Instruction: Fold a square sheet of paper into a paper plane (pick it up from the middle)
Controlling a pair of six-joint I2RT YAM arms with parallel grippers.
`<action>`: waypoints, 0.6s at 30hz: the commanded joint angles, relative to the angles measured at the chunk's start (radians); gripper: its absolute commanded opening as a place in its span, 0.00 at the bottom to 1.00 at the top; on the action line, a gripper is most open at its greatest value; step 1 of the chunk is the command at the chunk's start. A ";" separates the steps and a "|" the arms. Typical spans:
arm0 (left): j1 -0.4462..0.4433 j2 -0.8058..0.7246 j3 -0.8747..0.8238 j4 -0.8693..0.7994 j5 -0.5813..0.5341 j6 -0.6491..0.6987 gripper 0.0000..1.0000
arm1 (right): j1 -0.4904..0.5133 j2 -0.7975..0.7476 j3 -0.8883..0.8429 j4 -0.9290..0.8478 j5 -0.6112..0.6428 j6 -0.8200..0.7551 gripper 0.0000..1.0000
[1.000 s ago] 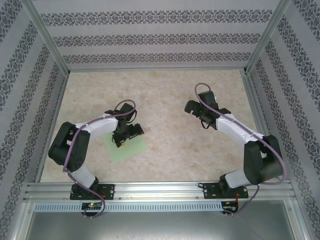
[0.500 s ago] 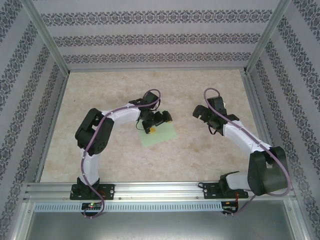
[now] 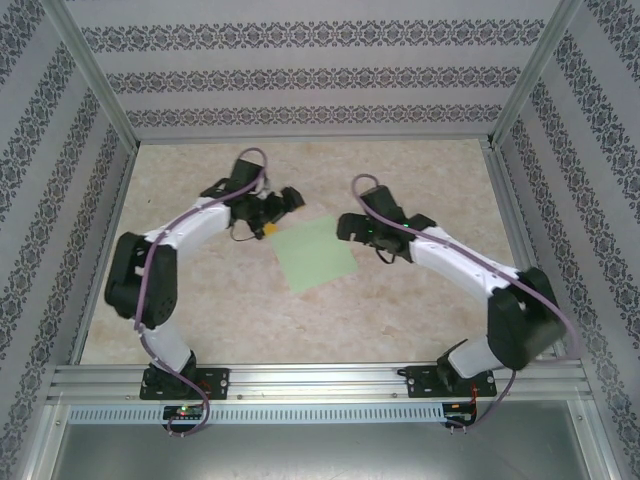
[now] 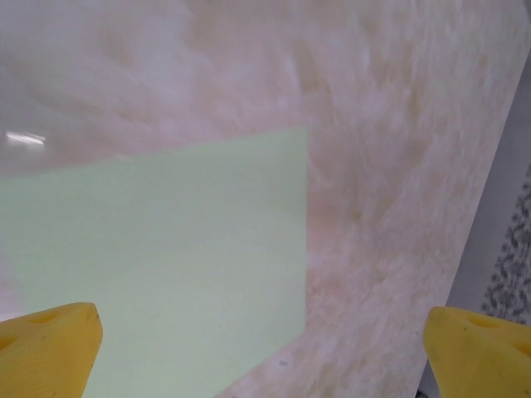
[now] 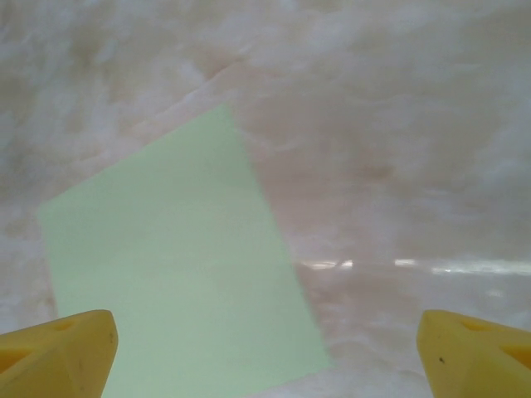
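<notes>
Square sheet of paper (image 3: 315, 253) lies on table (image 3: 420, 180).

Walls (image 3: 300, 75) of grey floral-striped wallpaper enclose a beige marbled tabletop (image 3: 430, 180) edged by aluminium rails (image 3: 320, 378)

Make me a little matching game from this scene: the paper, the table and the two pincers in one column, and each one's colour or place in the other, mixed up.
Column one:
1. square sheet of paper
2. table
3. left pincer
4. right pincer

Column two:
a. marbled beige
b. open, on the sheet's right side
c. pale green, lying flat
d. open, on the sheet's left side

Pairs: 1-c, 2-a, 3-d, 4-b
</notes>
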 commanded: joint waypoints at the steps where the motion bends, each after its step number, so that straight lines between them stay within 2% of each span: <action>1: 0.085 -0.065 -0.079 -0.075 -0.050 0.089 1.00 | 0.107 0.151 0.144 -0.055 0.029 -0.015 0.90; 5: 0.180 -0.128 -0.150 -0.097 -0.068 0.128 1.00 | 0.194 0.352 0.360 -0.156 0.072 -0.048 0.89; 9: 0.236 -0.161 -0.190 -0.106 -0.068 0.151 1.00 | 0.215 0.499 0.510 -0.247 0.092 -0.064 0.89; 18: 0.264 -0.158 -0.198 -0.118 -0.063 0.186 1.00 | 0.202 0.643 0.593 -0.335 0.066 -0.050 0.89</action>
